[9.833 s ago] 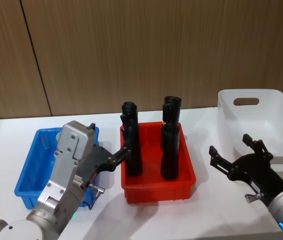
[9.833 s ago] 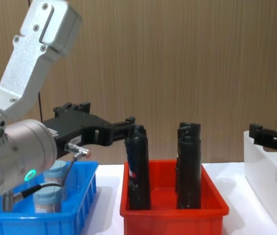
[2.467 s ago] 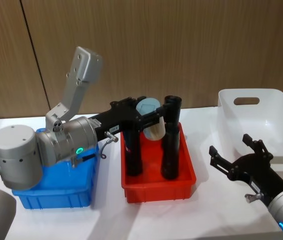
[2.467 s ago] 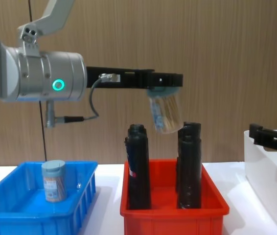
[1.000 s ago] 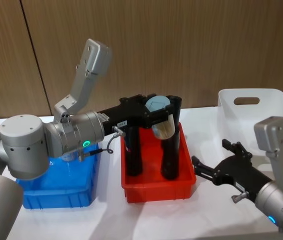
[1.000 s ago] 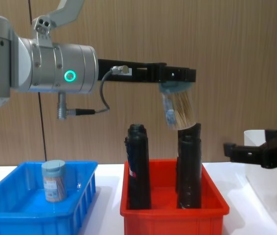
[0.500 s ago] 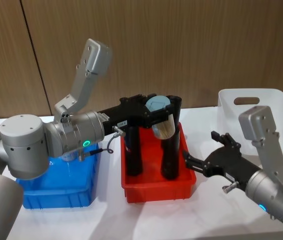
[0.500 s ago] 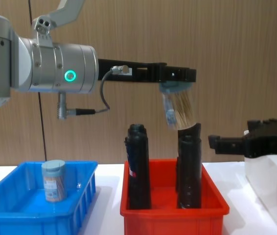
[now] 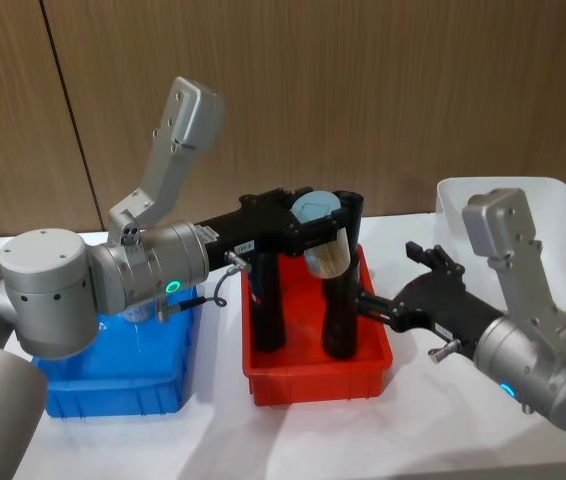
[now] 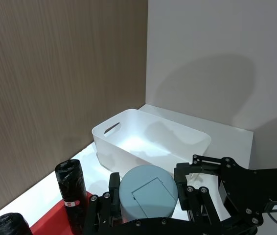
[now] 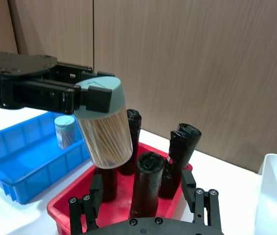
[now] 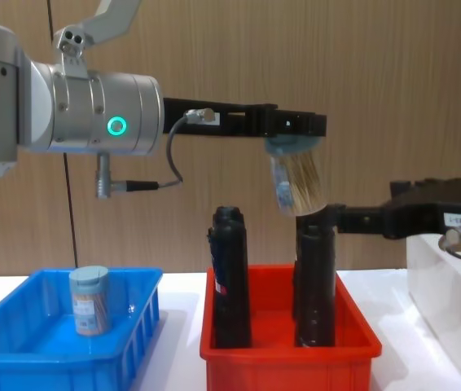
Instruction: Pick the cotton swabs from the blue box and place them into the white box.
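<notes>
My left gripper (image 9: pixel 315 214) is shut on a cotton swab jar (image 9: pixel 325 247), clear with a pale blue lid, holding it tilted in the air above the red bin. The same jar (image 12: pixel 296 184) hangs over a black roll, and its lid (image 10: pixel 148 195) sits between the left fingers. My right gripper (image 9: pixel 388 278) is open, just right of and a little below the jar, over the red bin's right side; its fingers (image 11: pixel 85 209) spread wide below the jar (image 11: pixel 104 134). Another swab jar (image 12: pixel 90 300) stands in the blue box (image 12: pixel 19 352). The white box (image 9: pixel 553 198) is at the far right.
A red bin (image 9: pixel 313 381) sits between the blue box (image 9: pixel 113 382) and the white box (image 12: pixel 450 303). It holds several tall black rolled cylinders (image 12: pixel 230 277). A wooden wall runs behind the white table.
My right arm has swung left from beside the white box, bringing its open gripper over the red bin's right side near the held jar. The left arm and its jar have moved up over the red bin.
</notes>
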You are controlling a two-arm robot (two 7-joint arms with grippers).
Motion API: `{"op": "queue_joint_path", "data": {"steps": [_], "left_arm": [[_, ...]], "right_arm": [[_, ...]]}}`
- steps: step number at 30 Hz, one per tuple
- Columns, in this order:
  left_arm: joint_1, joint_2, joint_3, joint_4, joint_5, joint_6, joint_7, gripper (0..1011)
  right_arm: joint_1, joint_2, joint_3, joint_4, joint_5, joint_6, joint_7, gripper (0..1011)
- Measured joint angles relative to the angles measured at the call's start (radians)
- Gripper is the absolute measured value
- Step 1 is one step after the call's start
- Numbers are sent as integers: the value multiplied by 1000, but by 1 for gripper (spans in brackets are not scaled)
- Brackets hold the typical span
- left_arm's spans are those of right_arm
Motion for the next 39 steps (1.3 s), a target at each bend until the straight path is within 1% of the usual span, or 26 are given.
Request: {"op": "queue_joint_path", "data": {"steps": [6,12,22,32,39], "left_arm": [[0,0,0,0,0,0,0,669],[0,0,0,0,0,0,0,669],[0,0,0,0,0,0,0,669],[0,0,0,0,0,0,0,669],[0,0,0,0,0,0,0,669]], "right_arm": [[23,-12,-2,20,12,-1,22,1002],[49,-26,-5,40,34,4,63,1002],[80,-44,-13,63,52,13,108,1002],[105,-59,-23,90,53,16,130,1002],[122,-70,-30,112,46,15,137,1002]]}}
